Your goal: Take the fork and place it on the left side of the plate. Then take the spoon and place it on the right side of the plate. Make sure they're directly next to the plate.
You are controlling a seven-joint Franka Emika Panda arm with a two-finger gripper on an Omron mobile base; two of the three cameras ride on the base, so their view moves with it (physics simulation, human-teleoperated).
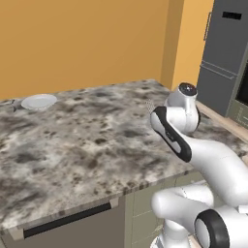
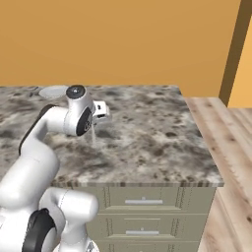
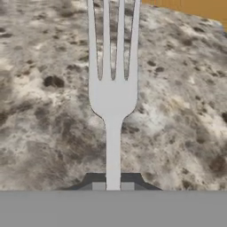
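A silver fork (image 3: 112, 95) fills the hand view, its tines pointing away from the hand and its handle clamped between the two dark tips of my gripper (image 3: 112, 186), which is shut on it. In the right base view the gripper (image 2: 100, 112) hovers over the marbled counter with the fork (image 2: 93, 134) held in it. The fork's tines (image 1: 150, 105) peek out beside the arm in the left base view. The white plate (image 1: 38, 101) (image 2: 53, 91) rests far off at the counter's back left. A small grey thing (image 1: 16, 103) lies at the plate's left edge; whether it is the spoon I cannot tell.
The marbled counter (image 1: 87, 140) stretches wide between the arm and the plate, backed by an orange wall. Its right edge drops to a wooden floor (image 2: 226, 147). Drawers (image 2: 142, 201) sit below the front edge. A dark grey fridge (image 1: 225, 53) stands to the right.
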